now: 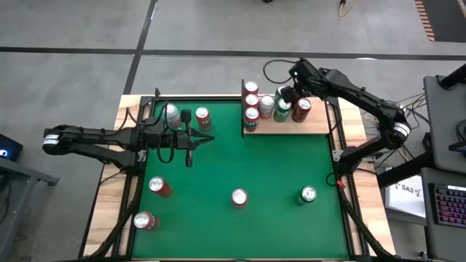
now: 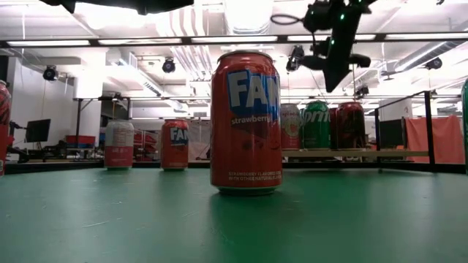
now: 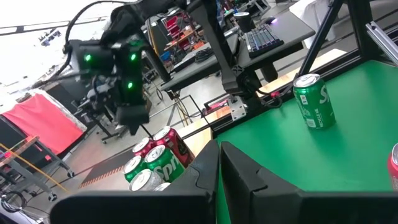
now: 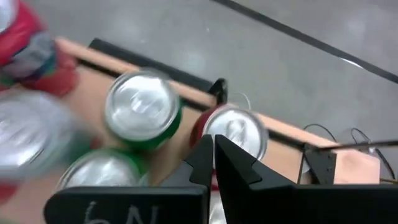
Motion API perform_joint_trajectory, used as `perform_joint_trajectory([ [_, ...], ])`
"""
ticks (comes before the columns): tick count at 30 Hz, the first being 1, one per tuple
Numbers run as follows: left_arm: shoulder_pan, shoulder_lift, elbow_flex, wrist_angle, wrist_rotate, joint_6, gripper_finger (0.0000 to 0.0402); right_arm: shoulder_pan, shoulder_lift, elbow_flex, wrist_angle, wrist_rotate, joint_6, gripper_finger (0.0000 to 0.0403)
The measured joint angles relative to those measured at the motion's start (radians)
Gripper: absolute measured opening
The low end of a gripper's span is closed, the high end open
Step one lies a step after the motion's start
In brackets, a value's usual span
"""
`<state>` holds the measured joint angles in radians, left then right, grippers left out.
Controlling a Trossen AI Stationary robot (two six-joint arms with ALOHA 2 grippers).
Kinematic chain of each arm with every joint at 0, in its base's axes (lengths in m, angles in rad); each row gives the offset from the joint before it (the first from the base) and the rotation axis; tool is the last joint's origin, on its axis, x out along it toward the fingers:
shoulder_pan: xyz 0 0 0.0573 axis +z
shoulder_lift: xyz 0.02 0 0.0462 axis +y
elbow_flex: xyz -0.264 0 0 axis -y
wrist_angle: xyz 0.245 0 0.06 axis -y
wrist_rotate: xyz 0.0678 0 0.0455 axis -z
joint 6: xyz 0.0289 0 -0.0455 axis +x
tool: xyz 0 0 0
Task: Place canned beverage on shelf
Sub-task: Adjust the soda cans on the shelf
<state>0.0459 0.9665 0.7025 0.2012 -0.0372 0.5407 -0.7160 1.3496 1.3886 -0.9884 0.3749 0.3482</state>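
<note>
— Where the low view starts, what stands nearest?
— A red strawberry Fanta can (image 2: 246,122), upright on the green tabletop (image 2: 146,226), mid-frame. In the high view it is the can at lower centre (image 1: 239,197), with a green can (image 1: 308,195) to its right and two red cans (image 1: 159,186) (image 1: 145,221) at lower left.

— And the grippers?
— The left gripper (image 1: 190,140) sits left of centre in the high view, fingers pressed together, holding nothing. Just above it stand a silver can (image 1: 171,114) and a red can (image 1: 203,118), near but apart from it. The right gripper (image 1: 289,95) hangs over the shelf (image 1: 314,124) at upper right of centre, also closed and empty; in its wrist view the fingertips (image 4: 211,152) meet above the can tops, over a red can (image 4: 235,133) and beside a green one (image 4: 143,109). Whether they touch a lid I cannot tell.

— Where is the shelf itself?
— At the far edge of the green surface, a pale wooden board with black rods. Three red cans (image 1: 251,102) line its left end; more red and green cans (image 1: 282,110) cluster in the middle under the right gripper. Its right end is bare wood.

— Anything farther off?
— In the low view, the shelf cans (image 2: 316,125) show behind the Fanta can, right of centre.
</note>
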Motion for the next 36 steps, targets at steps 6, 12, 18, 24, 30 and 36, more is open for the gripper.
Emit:
perform_joint_trajectory([
  [6, 0.0, 0.0, 0.0, 0.0, 0.0, 0.0, 0.0, 0.111, -0.081, 0.01, -0.138, -0.129, 0.06, 0.0009],
  [12, 0.0, 0.0, 0.002, 0.0, 0.0, 0.0, 0.0, 0.167, -0.115, -0.008, -0.314, -0.226, 0.167, 0.0009],
  [18, 0.0, 0.0, 0.002, 0.0, 0.0, 0.0, 0.0, 0.178, -0.093, -0.065, -0.336, -0.217, 0.179, 0.0009],
  [24, 0.0, 0.0, 0.002, 0.0, 0.0, 0.0, 0.0, 0.149, -0.044, -0.094, -0.324, -0.172, 0.176, 0.0009],
  [30, 0.0, 0.0, 0.002, 0.0, 0.0, 0.0, 0.0, 0.119, 0.002, -0.094, -0.338, -0.152, 0.173, 0.0009],
  [36, 0.0, 0.0, 0.002, 0.0, 0.0, 0.0, 0.0, 0.096, 0.028, -0.094, -0.394, -0.12, 0.172, 0.0009],
])
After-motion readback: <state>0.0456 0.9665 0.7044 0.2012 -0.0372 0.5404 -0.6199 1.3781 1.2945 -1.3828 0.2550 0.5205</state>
